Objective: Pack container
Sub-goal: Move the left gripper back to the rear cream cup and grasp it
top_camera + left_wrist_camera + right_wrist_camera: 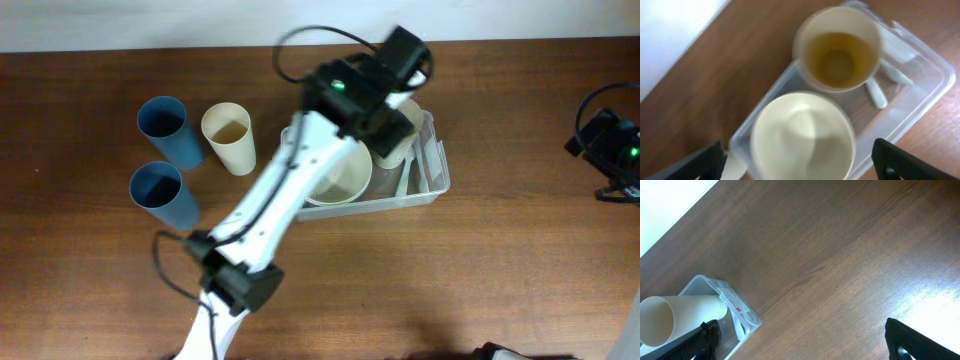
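Note:
The clear container (436, 180) stands right of the table's middle. It holds a cream bowl (338, 182), an upright cream cup (396, 148) and white spoons (412, 172). My left gripper (385, 110) hovers over the container, open. In the left wrist view its black fingers (896, 161) stand wide apart on either side of the bowl (802, 137), well above it. The cup (840, 50) stands free beyond the bowl, and the spoons (875, 92) lie beside it. My right gripper (602, 148) is at the far right, open over bare wood, holding nothing.
Two blue cups (163, 130) (163, 195) and a cream cup (230, 138) stand left of the container. The right wrist view shows the container's labelled corner (747, 317) and the cup (675, 320) at lower left, and a pale strip beyond the table's far edge (670, 205).

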{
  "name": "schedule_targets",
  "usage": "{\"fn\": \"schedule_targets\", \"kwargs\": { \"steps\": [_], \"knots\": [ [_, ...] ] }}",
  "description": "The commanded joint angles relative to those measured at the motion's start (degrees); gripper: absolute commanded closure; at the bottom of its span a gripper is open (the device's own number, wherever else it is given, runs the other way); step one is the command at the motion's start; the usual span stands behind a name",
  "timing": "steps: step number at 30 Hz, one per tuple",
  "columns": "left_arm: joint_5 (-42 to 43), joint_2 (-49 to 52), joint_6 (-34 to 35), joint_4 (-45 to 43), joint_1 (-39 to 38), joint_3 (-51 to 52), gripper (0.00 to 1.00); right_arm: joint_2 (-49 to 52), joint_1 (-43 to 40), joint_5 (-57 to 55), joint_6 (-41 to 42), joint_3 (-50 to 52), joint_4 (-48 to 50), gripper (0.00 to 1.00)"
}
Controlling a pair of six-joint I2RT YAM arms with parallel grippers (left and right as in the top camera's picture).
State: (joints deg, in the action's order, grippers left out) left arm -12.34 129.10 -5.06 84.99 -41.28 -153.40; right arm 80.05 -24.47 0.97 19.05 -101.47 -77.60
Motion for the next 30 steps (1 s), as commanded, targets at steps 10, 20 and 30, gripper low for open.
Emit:
{"fn": "schedule_targets", "kwargs": {
  "steps": [10, 20, 30],
  "knots": [
    [11.2, -6.9, 11.8, 8.6, 23.1, 2.0, 0.00, 0.1, -0.3, -0.2, -0.1, -0.6, 0.2, 0.01],
    [14.5, -6.8, 7.8, -0.5, 28.2, 18.3, 0.09, 0.1, -0.3, -0.2, -0.1, -0.6, 0.2, 0.01],
    [14.5, -6.8, 7.8, -9.8, 28.1, 31.0, 0.25, 0.1, -0.3, -0.2, -0.1, -0.6, 0.2, 0.01]
  ]
}}
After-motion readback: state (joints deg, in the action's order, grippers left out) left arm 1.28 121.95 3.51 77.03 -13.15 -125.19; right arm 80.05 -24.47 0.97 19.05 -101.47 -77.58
